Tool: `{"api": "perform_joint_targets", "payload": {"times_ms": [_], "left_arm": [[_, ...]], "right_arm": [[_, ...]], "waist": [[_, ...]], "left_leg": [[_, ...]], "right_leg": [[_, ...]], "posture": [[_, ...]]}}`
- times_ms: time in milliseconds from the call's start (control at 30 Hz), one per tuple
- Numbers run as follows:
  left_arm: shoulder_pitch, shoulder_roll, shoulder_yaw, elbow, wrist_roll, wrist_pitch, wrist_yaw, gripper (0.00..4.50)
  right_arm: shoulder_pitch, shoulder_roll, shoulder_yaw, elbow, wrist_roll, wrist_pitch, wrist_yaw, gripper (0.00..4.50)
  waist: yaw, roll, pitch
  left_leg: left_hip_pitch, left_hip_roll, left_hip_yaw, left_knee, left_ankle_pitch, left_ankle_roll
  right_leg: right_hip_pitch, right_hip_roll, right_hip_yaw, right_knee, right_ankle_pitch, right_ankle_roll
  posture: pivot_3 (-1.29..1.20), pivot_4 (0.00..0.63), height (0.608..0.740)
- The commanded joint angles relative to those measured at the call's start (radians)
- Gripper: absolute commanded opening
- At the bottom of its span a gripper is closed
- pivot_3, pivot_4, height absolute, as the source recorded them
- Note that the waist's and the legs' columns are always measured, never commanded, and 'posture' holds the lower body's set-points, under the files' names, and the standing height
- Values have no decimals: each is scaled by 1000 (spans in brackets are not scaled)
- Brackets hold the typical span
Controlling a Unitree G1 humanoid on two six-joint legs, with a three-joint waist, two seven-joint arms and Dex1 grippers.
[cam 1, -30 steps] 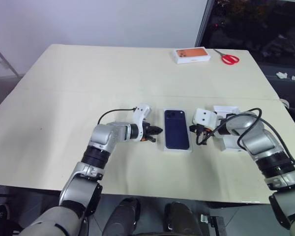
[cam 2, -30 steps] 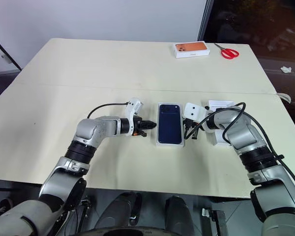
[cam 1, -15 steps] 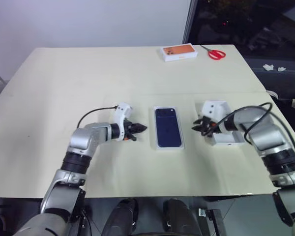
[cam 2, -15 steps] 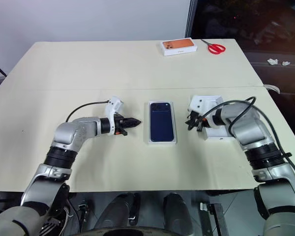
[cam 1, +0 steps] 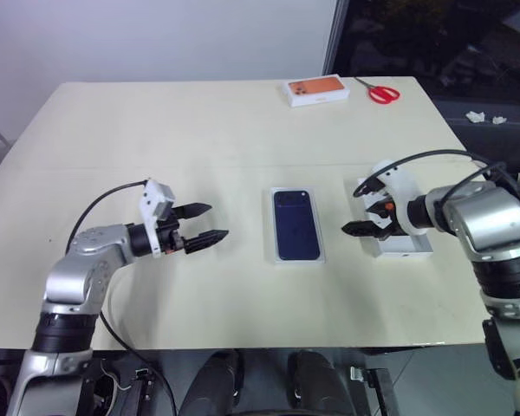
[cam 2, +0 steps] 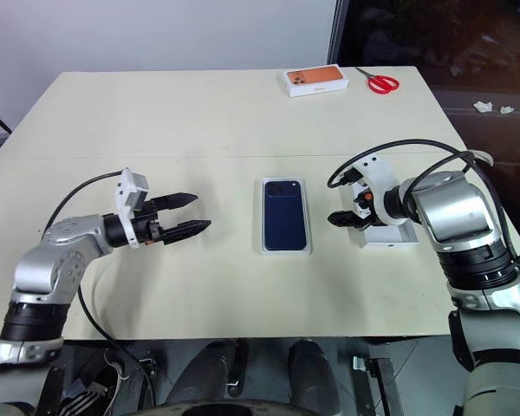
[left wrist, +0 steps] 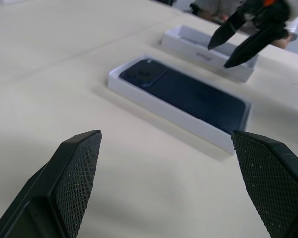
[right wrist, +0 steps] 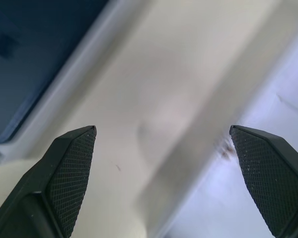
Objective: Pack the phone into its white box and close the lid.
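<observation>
A: What is the left tool (cam 1: 202,223) doing?

B: It is hovering above the counter (cam 1: 156,130) with its two black fingers spread wide and nothing between them, pointing across toward the middle. It is standing well apart from the open white box with the phone in it.

A: And the right tool (cam 1: 366,218)?

B: It is also gaping wide and gripping nothing. It is hanging over the near left edge of a shallow white tray (cam 1: 409,246) that is lying open side up; what is in that tray I cannot tell.

A: Where is the phone box sitting?

B: Between the two tools, flat on the counter. The dark blue phone is lying back up in the open white box, with a white rim (left wrist: 159,101) running around it. Neither tool is touching it.

A: Anything farther out?

B: At the far edge, a box with an orange phone picture (cam 1: 315,90) is lying beside red-handled scissors (cam 1: 378,91).
</observation>
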Motion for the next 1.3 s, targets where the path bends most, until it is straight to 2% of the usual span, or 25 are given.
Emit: {"api": "perform_joint_targets", "payload": {"times_ms": [33,267,500,733,900,1033,1200,1300], "left_arm": [[33,1,30,-51,-32,-36,-2,4396],[75,-3,28,-109,-41,-59,19,4396],[127,55,71,-153,-61,-124,-27,4396],[121,63,62,-172,-58,-129,-16,4396],[116,51,43,-184,-51,-131,1,4500],[110,54,45,-193,-59,-124,14,4500],[110,61,53,-190,-65,-120,20,4500],[106,65,56,-183,-66,-122,23,4500]], "right_arm": [[-30,-9,-23,-49,30,156,-83,4500],[-36,23,-84,35,170,174,-227,4500],[-56,31,-100,74,358,174,-426,4500],[-35,70,-153,105,535,174,-650,4500],[17,98,-171,105,606,174,-785,2267],[47,110,-187,103,660,174,-873,109],[-18,133,-220,133,670,174,-965,45],[-84,185,-272,157,674,174,-982,45]], "waist": [[0,0,0],[-6,0,0],[-8,1,1],[-8,1,1],[-8,0,0],[-8,0,0],[-9,0,0],[-11,0,0]], "left_leg": [[0,0,0,0,0,0],[0,0,0,-1,0,0],[0,1,1,-1,0,0],[0,1,1,-1,0,1],[0,1,1,-1,0,1],[2,1,1,0,0,1],[3,2,1,0,0,1],[3,2,1,0,0,1]], "right_leg": [[0,0,0,0,0,0],[0,0,0,0,0,0],[-1,1,0,0,0,0],[0,1,0,0,0,0],[0,1,0,0,0,0],[2,1,0,0,0,0],[3,2,0,0,0,0],[2,2,1,0,0,0]], "posture": [[0,150,740],[0,150,740],[0,150,740],[0,150,740],[0,150,740],[0,150,740],[0,150,740],[0,150,740]]}}
